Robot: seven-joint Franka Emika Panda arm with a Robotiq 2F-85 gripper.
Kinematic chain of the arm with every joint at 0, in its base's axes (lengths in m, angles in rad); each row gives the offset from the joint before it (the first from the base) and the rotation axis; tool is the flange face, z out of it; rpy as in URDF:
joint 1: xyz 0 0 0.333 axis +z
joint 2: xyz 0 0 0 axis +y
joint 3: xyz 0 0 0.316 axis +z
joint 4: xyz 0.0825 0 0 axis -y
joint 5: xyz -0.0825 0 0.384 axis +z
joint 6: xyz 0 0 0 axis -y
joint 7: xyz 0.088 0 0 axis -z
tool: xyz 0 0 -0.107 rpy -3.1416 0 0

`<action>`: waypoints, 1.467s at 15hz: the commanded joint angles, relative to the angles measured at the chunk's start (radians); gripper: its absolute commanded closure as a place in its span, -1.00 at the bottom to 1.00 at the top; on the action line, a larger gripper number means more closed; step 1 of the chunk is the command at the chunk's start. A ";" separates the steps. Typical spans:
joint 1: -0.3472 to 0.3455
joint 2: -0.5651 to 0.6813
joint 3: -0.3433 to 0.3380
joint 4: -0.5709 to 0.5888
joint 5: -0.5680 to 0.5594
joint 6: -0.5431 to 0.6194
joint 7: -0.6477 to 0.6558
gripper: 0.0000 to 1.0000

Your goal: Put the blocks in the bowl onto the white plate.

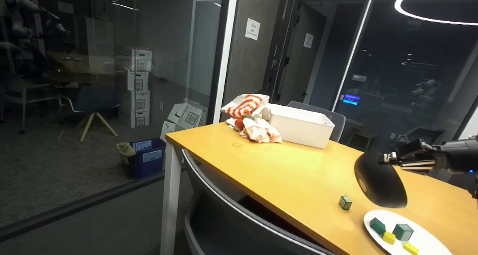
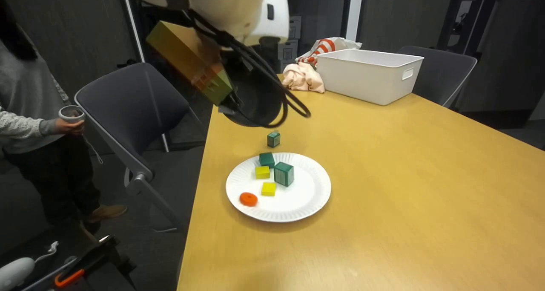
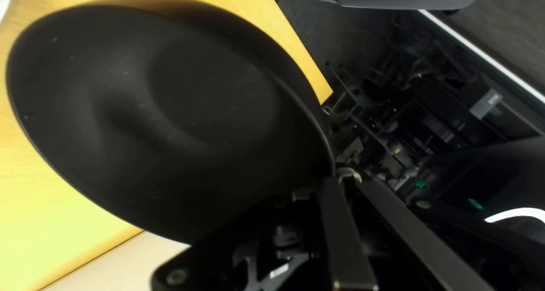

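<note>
Black bowl (image 1: 381, 182), held by its rim clear of the table (image 1: 298, 169) and tipped steeply. The gripper (image 1: 388, 158) is closed, with the edge of the bowl pinched between its fingers. Wrist view: the bowl's dark inner face, marked by a few pale specks, fills much of the field, its rim leading into the grasp. In both exterior views the bowl appears near the white plate (image 2: 304, 193) and apart from it.

On the plate are a plain green block (image 2: 267, 159), a pale-edged green block (image 2: 284, 174), a yellow block (image 2: 262, 172) and a second yellow block (image 2: 268, 188), grouped close together; whether neighbours touch cannot be told. An orange disc (image 2: 248, 199) lies flat nearer the plate's rim. A third green block (image 2: 273, 139) sits on the table just beside the plate, apart from it.

Further along the table, in both exterior views, are a white box (image 2: 370, 78), a crumpled pink cloth (image 2: 303, 78) and a white bag (image 1: 246, 105) with orange stripes, the cloth lying just beside the box. In an exterior view, a grey chair (image 2: 132, 103) stands by the table edge; near it a person (image 2: 25, 86) holds a handheld controller (image 2: 71, 114). In an exterior view, a blue bin (image 1: 149, 159) stands near stacked white cartons (image 1: 140, 94).
</note>
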 commanded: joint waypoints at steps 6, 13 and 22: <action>0.114 0.115 0.251 0.100 -0.413 0.509 0.294 0.89; -0.382 0.144 0.603 0.066 -1.029 0.562 0.598 0.87; -0.969 0.134 1.141 0.345 -1.823 0.241 1.075 0.87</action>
